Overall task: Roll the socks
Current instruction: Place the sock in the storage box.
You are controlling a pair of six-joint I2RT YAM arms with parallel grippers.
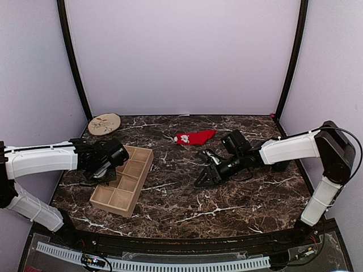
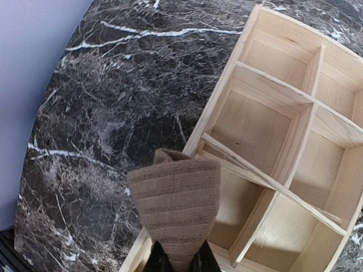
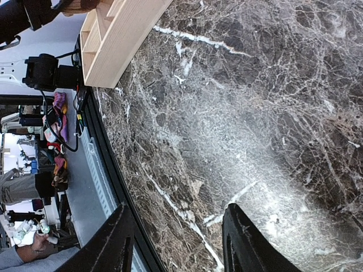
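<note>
My left gripper (image 1: 105, 174) is shut on the tan-brown sock (image 2: 176, 204). In the left wrist view the sock is a folded, ribbed wad sticking out past the fingertips (image 2: 157, 262), over the left rim of the wooden tray (image 2: 220, 93). In the top view the gripper mostly hides this sock. The red sock (image 1: 195, 137) with a small white patch lies flat on the marble at the back centre, touched by neither gripper. My right gripper (image 1: 204, 178) is open and empty, low over the marble in front of the red sock; it also shows in the right wrist view (image 3: 178, 243).
The wooden compartment tray (image 1: 113, 208) lies left of centre, its compartments empty. It shows in the right wrist view's corner (image 3: 122, 39). A round beige patterned piece (image 1: 104, 123) lies at the back left. Purple walls close the back and sides.
</note>
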